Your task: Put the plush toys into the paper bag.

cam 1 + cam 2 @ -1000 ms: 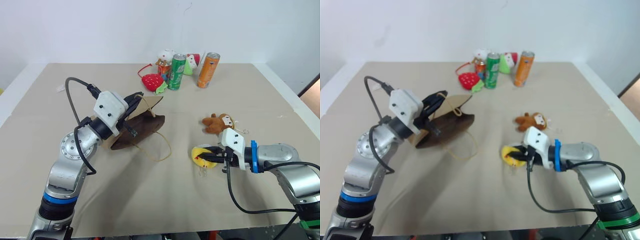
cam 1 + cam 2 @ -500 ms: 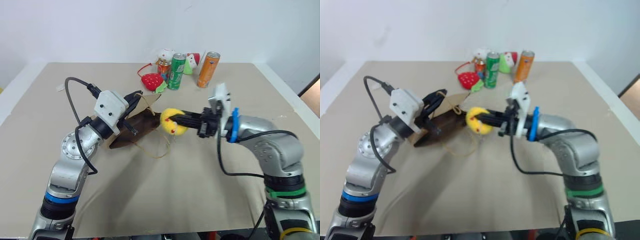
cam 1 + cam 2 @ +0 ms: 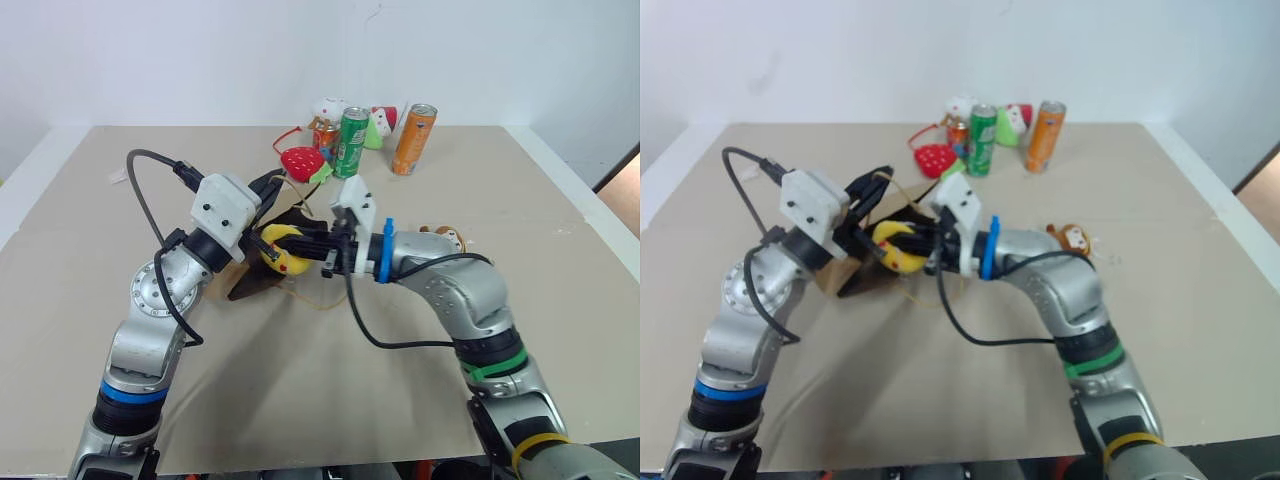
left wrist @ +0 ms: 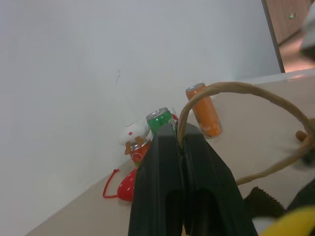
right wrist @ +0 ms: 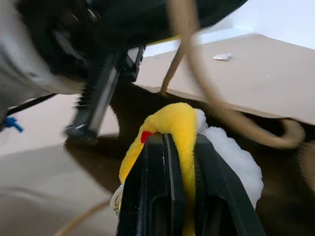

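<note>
- Ball plush (image 3: 278,248), yellow and white, sits pinched between the closed fingers of the right gripper (image 3: 292,250), right at the mouth of the paper bag (image 3: 262,272).
- Left gripper (image 4: 179,142) is clamped on a tan cord handle (image 4: 231,91), holding the bag's opening lifted off the table (image 3: 330,400).
- Second cord handle (image 3: 310,300) trails loose on the table just below the bag, under the right arm.
- Monkey plush (image 3: 444,237) lies on the table behind the right forearm, partly hidden by it, well apart from the bag.
- Strawberry plush (image 3: 303,161) lies beyond the bag, near the left gripper's tip.
- Green can (image 3: 351,142) stands just beside the strawberry; orange can (image 3: 416,139) stands a little further right.
- White-and-red figurines (image 3: 332,110) cluster behind the cans, near the table's far edge.
- The loop of the held cord arches close over the ball in the right wrist view.
</note>
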Tool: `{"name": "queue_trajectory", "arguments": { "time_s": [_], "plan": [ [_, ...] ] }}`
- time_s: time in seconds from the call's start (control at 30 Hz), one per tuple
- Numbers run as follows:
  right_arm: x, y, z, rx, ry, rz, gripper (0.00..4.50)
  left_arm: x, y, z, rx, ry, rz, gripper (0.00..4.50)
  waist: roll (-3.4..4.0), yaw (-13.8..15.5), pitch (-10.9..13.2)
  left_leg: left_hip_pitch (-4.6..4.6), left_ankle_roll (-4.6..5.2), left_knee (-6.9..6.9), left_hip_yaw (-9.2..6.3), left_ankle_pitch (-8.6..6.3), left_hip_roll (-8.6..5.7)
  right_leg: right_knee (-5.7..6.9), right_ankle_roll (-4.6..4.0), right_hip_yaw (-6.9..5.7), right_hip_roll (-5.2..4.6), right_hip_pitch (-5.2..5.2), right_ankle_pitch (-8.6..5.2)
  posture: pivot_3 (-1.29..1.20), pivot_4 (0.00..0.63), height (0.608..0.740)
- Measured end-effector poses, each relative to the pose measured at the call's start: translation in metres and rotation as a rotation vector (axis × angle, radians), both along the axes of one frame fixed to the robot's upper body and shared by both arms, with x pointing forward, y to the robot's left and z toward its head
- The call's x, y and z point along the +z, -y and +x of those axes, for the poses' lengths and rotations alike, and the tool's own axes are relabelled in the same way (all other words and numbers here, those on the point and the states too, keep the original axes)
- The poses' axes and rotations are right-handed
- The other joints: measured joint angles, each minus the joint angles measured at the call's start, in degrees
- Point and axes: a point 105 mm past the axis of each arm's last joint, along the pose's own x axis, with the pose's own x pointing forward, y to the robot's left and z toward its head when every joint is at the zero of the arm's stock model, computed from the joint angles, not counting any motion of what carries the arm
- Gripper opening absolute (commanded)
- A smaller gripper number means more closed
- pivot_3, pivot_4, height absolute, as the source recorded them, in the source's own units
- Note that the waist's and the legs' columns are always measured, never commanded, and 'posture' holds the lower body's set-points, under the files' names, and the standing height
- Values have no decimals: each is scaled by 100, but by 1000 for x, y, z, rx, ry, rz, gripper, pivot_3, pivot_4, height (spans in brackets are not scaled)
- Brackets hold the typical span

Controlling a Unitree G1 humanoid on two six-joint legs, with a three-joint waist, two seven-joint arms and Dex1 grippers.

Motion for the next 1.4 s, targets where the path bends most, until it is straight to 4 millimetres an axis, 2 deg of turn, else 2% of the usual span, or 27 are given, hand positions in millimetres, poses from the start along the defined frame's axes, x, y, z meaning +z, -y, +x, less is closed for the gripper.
{"name": "queue_trajectory", "arguments": {
  "time_s": [0.27,0.33,0.4,0.43,0.47,0.5,0.53,0.57,0.6,0.63,0.8,0.97,1.07,1.1,1.13,1.17,1.23,1.3,1.33,1.4],
  "plan": [
    [-22,-14,17,-55,65,-83,24,2,5,-1,-12,6,-4,0,0,1,0,-1,0,0,0,0,-2,0,0,1,-2,0,0,0,150,740],
    [-23,-16,18,-60,70,-82,963,2,5,-1,-11,7,-3,0,0,2,0,-1,0,0,0,0,-1,0,0,2,-1,-1,0,0,150,740],
    [-23,-16,18,-51,68,-80,1381,1,5,-1,-11,7,-3,0,0,2,0,-1,0,0,-1,0,0,0,0,1,-1,0,0,0,150,740],
    [-20,-15,15,-33,65,-73,2101,1,5,0,-10,7,-2,0,0,2,0,-1,0,0,-1,0,0,0,0,1,-2,0,0,0,150,740],
    [-20,-15,14,-32,66,-71,2289,1,5,0,-10,7,-2,0,0,2,0,-1,0,0,0,0,0,0,0,1,-2,0,0,0,150,740],
    [-12,-11,9,-10,70,-48,2842,1,5,-1,-11,7,-1,0,0,3,0,-2,0,0,-1,0,-1,0,0,1,-3,-1,0,0,150,740],
    [-7,-8,6,-2,74,-36,3024,1,5,0,-10,7,0,0,0,3,0,-2,0,0,-1,0,-1,0,0,0,-3,0,0,0,150,740],
    [-2,-4,3,8,78,-29,3561,1,5,0,-10,6,0,0,0,4,0,-3,0,0,-1,0,-1,0,0,0,-4,-1,0,0,150,740],
    [3,1,0,17,87,-25,3850,1,5,0,-9,5,1,0,0,5,0,-2,0,0,-1,0,-2,0,0,0,-5,-1,0,0,150,740],
    [10,16,-3,16,83,-27,4350,1,6,-1,-16,9,1,0,0,11,0,-2,0,0,-1,0,-4,-1,0,-1,-9,1,0,0,150,740],
    [20,57,-16,34,19,-47,4434,1,5,0,-11,6,5,0,-1,11,0,-1,0,0,2,0,-7,-1,0,-1,-14,1,-1,0,150,740],
    [30,77,-17,6,3,-37,4434,0,5,0,-14,3,7,0,0,-4,0,4,0,0,3,0,-2,0,-2,2,-6,1,0,0,150,740],
    [30,104,-2,-105,36,-82,4434,-1,5,1,-18,-2,10,0,-1,6,0,5,0,0,2,0,-4,0,-7,-4,-3,4,-3,0,150,740],
    [29,122,11,-199,52,-109,4434,-1,6,1,-19,-2,11,0,-1,7,0,5,1,1,4,1,-6,-1,-15,-3,-5,4,-8,0,150,740],
    [27,130,17,-244,61,-121,4434,-1,5,1,-19,-3,11,0,-1,7,0,5,1,2,5,1,-6,-1,-18,-2,-5,4,-9,0,150,740],
    [11,185,48,-525,82,-214,4434,-1,7,0,-30,0,12,0,0,8,0,3,2,1,7,1,-14,-1,-11,9,-12,2,-6,0,150,740],
    [-8,211,60,-662,91,-293,4434,-2,9,-1,-41,-4,10,0,0,-4,0,3,3,-4,11,0,-15,-1,2,20,-10,-1,-1,0,150,740],
    [-29,214,62,-683,63,-325,4434,-4,9,-1,-45,-10,9,0,0,-6,0,4,3,-6,8,-1,-8,-1,3,23,0,-2,-3,0,150,740],
    [-30,213,62,-682,60,-325,4434,-4,9,-1,-45,-10,9,0,0,-6,0,4,3,-6,7,-1,-6,-1,3,23,2,-1,-3,0,150,740],
    [-45,210,63,-688,36,-343,4434,-4,10,-1,-45,-11,8,0,1,-2,0,4,3,-6,4,0,-6,1,2,21,3,0,-2,0,150,740]
  ]
}}
